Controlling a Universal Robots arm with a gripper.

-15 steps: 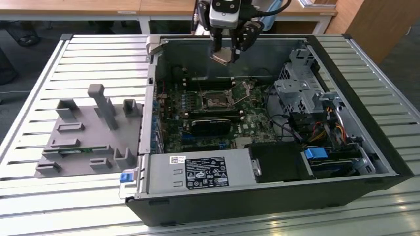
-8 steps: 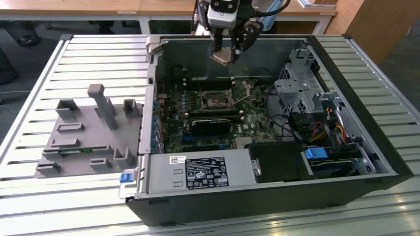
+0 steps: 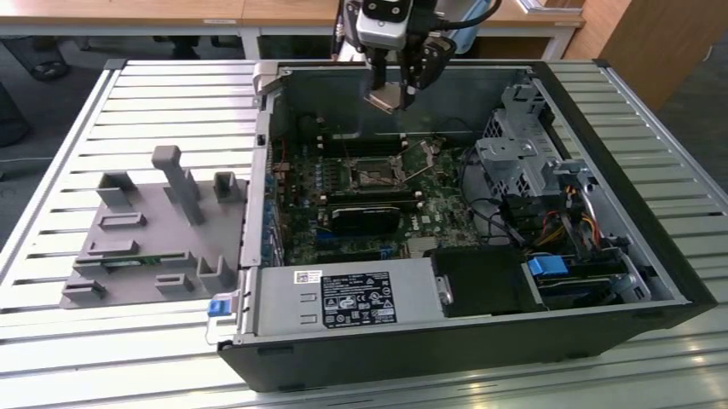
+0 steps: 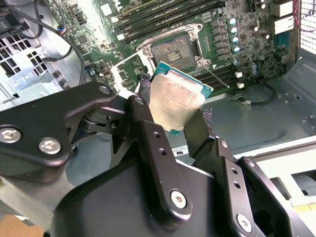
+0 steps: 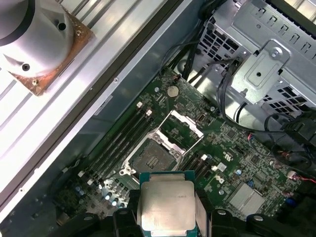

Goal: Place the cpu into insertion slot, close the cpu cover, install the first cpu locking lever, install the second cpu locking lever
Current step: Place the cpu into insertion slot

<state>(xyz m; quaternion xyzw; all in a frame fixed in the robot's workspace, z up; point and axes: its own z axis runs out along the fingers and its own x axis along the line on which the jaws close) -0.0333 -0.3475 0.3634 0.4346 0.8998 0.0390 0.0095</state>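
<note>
End effector (image 3: pixel 393 92) clenched on the cpu (image 3: pixel 386 97), top centre of the exterior view, over the far edge of the open case (image 3: pixel 455 362) and well above the board (image 3: pixel 341 183). In both wrist views the two black fingers (image 4: pixel 144 116) pinch the cpu (image 4: pixel 175 101) by opposite edges, silver face toward the camera, thin green rim showing, chip tilted. In the first wrist view the cpu (image 5: pixel 165 205) hangs between the fingers (image 5: pixel 127 219), apart from the slot (image 5: pixel 153 159). Slot (image 3: pixel 372 176) sits mid-frame in the exterior view, dark centre exposed, silver surround. Cover (image 5: pixel 181 129) is flipped up, standing open just beside the slot (image 4: pixel 174 51); the cover (image 4: pixel 129 69) reads as a silver frame with a cut-out centre. Long memory slots (image 5: pixel 121 138) run alongside the slot. A black card (image 3: pixel 364 217) lies nearer the camera than the slot. Case stands on a slatted metal table (image 3: pixel 114 85); a grey fixture (image 3: pixel 148 230) stands on the table at the exterior view's left.
</note>
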